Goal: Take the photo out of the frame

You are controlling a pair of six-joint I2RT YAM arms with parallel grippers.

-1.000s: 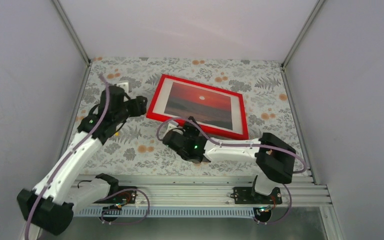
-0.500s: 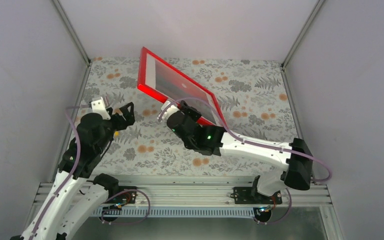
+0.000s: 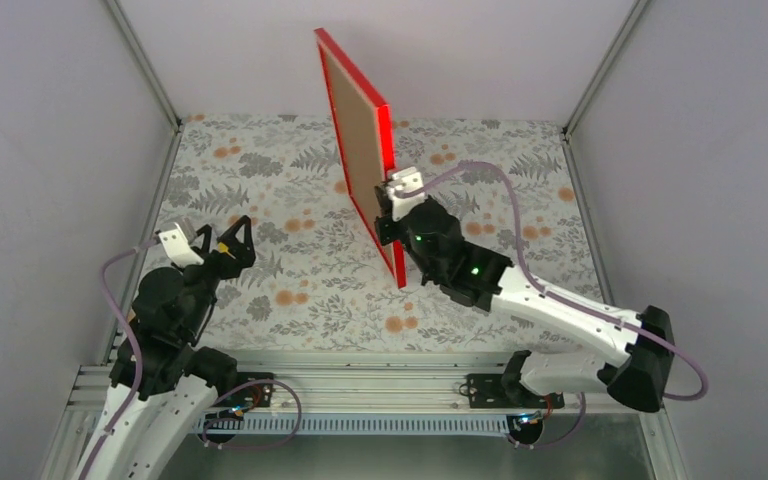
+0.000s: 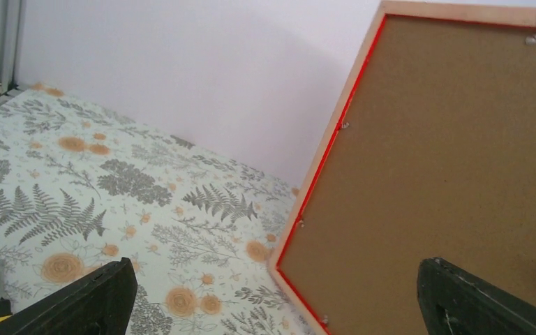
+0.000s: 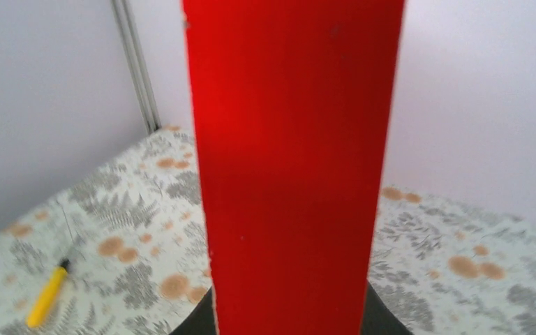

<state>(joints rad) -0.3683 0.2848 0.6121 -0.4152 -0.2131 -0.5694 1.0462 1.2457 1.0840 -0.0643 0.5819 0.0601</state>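
Observation:
The frame (image 3: 360,135) is lifted off the floral table (image 3: 280,200) and stands on edge, nearly vertical, its brown back board with red rim turned left. My right gripper (image 3: 392,205) is shut on its lower right edge. In the right wrist view the red edge (image 5: 293,167) fills the middle, with black fingers (image 5: 197,319) on either side of it. The photo is hidden on the far face. My left gripper (image 3: 222,240) is open and empty at the left, high over the table. In the left wrist view the frame's back (image 4: 453,174) fills the right side, beyond my fingers (image 4: 105,296).
A small yellow-handled tool (image 5: 47,293) lies on the table near my left gripper, also at the bottom left of the left wrist view (image 4: 0,312). Grey walls close in the left, back and right. A metal rail (image 3: 380,365) runs along the near edge.
My right gripper has lifted the frame from flat on the table and swung it upright, so the back now shows instead of the photo. My left arm has drawn back toward the near left.

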